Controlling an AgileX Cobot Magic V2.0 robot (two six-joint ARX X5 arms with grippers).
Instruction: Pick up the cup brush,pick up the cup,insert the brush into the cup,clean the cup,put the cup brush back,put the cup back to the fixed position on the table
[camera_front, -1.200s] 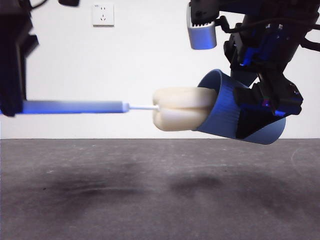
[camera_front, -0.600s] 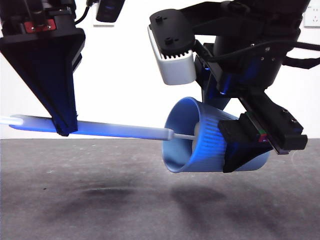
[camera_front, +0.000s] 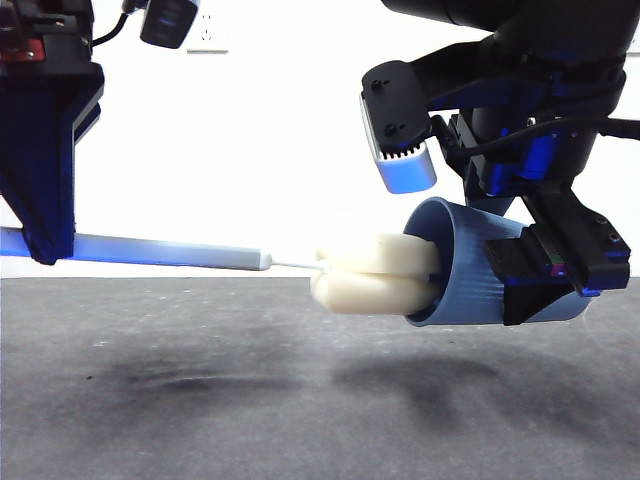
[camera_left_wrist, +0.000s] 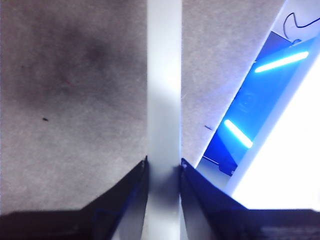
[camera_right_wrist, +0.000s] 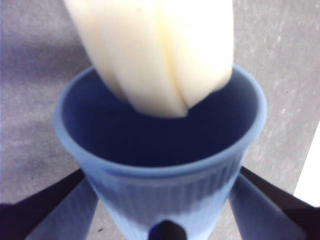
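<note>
My right gripper (camera_front: 545, 285) is shut on the blue ribbed cup (camera_front: 480, 275) and holds it on its side above the table (camera_front: 300, 400), mouth toward the left. My left gripper (camera_front: 45, 245) is shut on the grey handle of the cup brush (camera_front: 170, 250) and holds it level. The cream-yellow sponge head (camera_front: 375, 275) is partly out of the cup's mouth, its tip still inside. In the right wrist view the sponge head (camera_right_wrist: 155, 50) reaches into the cup (camera_right_wrist: 165, 150) between the jaws. In the left wrist view the handle (camera_left_wrist: 164, 100) runs up from between the jaws.
A white wall with a socket (camera_front: 208, 40) stands behind the table. A white camera housing (camera_front: 395, 140) hangs on the right arm above the cup. Blue light strips (camera_left_wrist: 260, 100) show beyond the table edge in the left wrist view.
Half a second ago the sponge was deep inside the cup. Now it has slid partly out to the left, and the left arm has moved left. The cup has shifted right.
</note>
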